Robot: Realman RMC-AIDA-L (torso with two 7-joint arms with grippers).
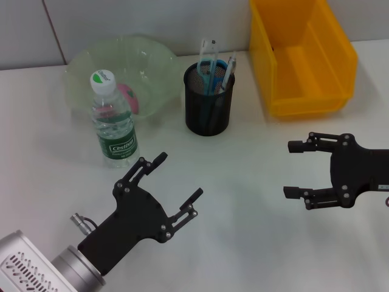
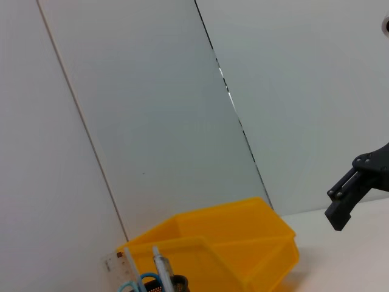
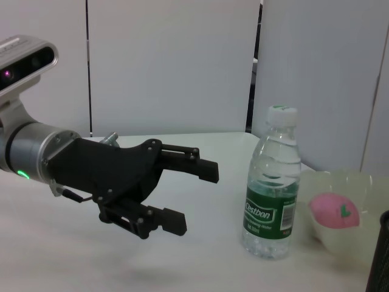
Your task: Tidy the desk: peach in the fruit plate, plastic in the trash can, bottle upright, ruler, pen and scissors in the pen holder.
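Both pincers, left (image 1: 179, 176) and right (image 1: 295, 169), hang open and empty over the white desk (image 1: 243, 243), probably because the clear water bottle (image 1: 113, 119) stands upright, the pink peach (image 1: 129, 98) sits in the green plate (image 1: 155, 61) and the black mesh holder (image 1: 209, 97) looks loaded.

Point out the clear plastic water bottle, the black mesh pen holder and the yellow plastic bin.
clear plastic water bottle with green label (image 1: 115, 125): head view, on its body above the label.
black mesh pen holder (image 1: 209, 106): head view, on its front wall.
yellow plastic bin (image 1: 307, 103): head view, on its front wall.
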